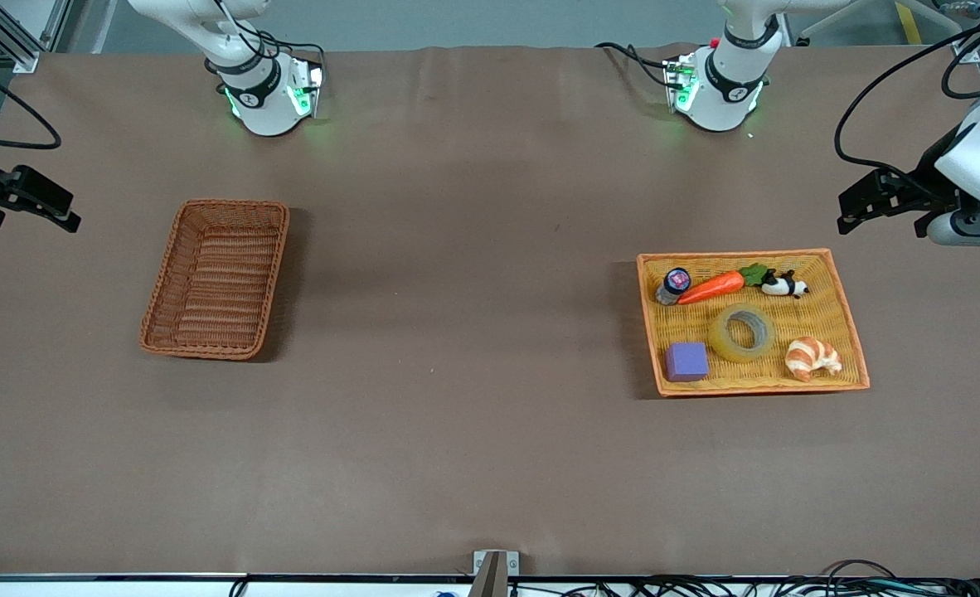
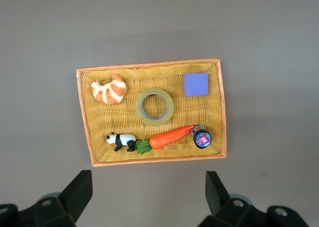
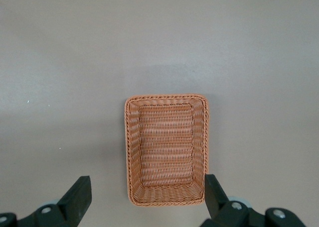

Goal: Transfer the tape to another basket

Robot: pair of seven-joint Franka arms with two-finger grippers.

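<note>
The tape (image 1: pixel 718 336) is a yellowish ring lying flat in the wide orange-yellow tray basket (image 1: pixel 826 303) toward the left arm's end of the table. It also shows in the left wrist view (image 2: pixel 138 107), in the middle of the tray (image 2: pixel 199 115). The darker reddish-brown basket (image 1: pixel 216 278) stands toward the right arm's end and holds nothing; the right wrist view (image 3: pixel 167 152) looks down into it. My left gripper (image 1: pixel 845 212) (image 2: pixel 148 187) is open and empty, high over the table beside the tray. My right gripper (image 1: pixel 71 214) (image 3: pixel 147 187) is open and empty, high beside the basket.
Around the tape, the tray holds a croissant (image 1: pixel 812 358), a purple block (image 1: pixel 686 361), a toy carrot (image 1: pixel 710 288), a small panda (image 1: pixel 784 286) and a small capped bottle (image 1: pixel 674 284). A wide stretch of brown table lies between the two baskets.
</note>
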